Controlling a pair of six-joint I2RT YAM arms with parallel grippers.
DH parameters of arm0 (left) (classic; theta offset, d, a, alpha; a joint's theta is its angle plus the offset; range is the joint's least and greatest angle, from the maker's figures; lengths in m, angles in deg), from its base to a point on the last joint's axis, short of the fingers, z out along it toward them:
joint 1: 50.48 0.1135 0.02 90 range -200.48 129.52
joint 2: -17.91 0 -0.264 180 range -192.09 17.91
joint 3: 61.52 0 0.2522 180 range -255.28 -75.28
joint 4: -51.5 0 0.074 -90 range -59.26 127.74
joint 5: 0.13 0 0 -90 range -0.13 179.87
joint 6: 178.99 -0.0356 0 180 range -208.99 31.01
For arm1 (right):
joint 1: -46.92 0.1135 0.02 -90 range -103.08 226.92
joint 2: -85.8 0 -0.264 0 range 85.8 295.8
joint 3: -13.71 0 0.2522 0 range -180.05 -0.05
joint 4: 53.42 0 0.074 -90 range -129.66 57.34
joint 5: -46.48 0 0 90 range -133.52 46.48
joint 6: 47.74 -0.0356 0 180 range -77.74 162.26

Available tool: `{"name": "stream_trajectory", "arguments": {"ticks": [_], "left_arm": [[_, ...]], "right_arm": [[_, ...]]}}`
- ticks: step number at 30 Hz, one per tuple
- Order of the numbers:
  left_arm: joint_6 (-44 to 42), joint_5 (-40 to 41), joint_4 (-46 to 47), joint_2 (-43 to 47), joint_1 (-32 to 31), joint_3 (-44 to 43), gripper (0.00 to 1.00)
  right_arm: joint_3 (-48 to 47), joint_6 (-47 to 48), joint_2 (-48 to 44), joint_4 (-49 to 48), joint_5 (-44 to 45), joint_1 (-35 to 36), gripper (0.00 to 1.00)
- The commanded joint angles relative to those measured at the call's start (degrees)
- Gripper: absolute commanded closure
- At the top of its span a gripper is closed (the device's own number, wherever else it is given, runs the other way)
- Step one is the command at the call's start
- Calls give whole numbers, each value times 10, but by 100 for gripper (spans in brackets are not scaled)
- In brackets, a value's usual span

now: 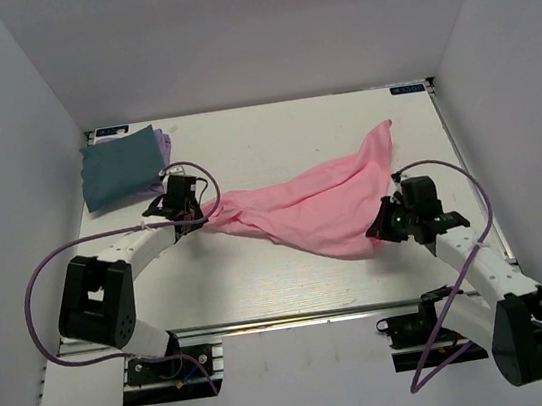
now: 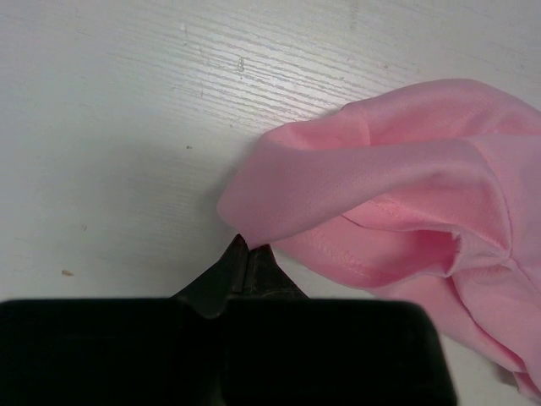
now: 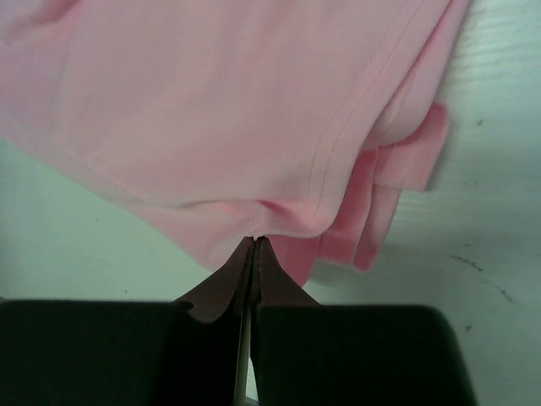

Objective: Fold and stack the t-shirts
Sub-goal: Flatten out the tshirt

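We find little writing to read: two small dark labels (image 1: 107, 132) sit at the far corners of the white wood-grained table (image 1: 294, 296), and their pale print is too small for us to make out.

The light pink soft cloth t-shirt (image 1: 312, 207) lies stretched across the middle of the table; it runs from the left gripper (image 1: 199, 216) on the left up to a point near the far right edge; it is twisted and bunched toward the left and spreads wider toward the right.

In the left wrist view we see the left gripper's dark jaws pressed together on a folded edge of the pink cloth, which bulges away to the right of the tips. The right gripper (image 1: 379, 235) is likewise pressed together; in its wrist view it pinches the stitched hem at the shirt's near right corner, with further pink layers lying just beside on the table.

A folded dark teal-blue t-shirt (image 1: 123, 168) rests in the far left corner; a pale lavender t-shirt (image 1: 166, 143) shows along its right side, seemingly beneath it; the left gripper is near that stack's near right corner.

Purple cables (image 1: 34, 297) loop from both arms; the left one bows out past the table's left edge; the right one arcs over its gripper. Plain white walls (image 1: 226, 27) close the table in on three sides; small dark scuffs (image 3: 473, 262) mark the surface near the right gripper.
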Motion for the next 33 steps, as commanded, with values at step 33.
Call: {"name": "stream_trajectory", "arguments": {"ticks": [33], "left_arm": [[-145,-62,-48,475,1,-356,100]], "right_arm": [[-734,145,-161,139,243,-1,100]]}}
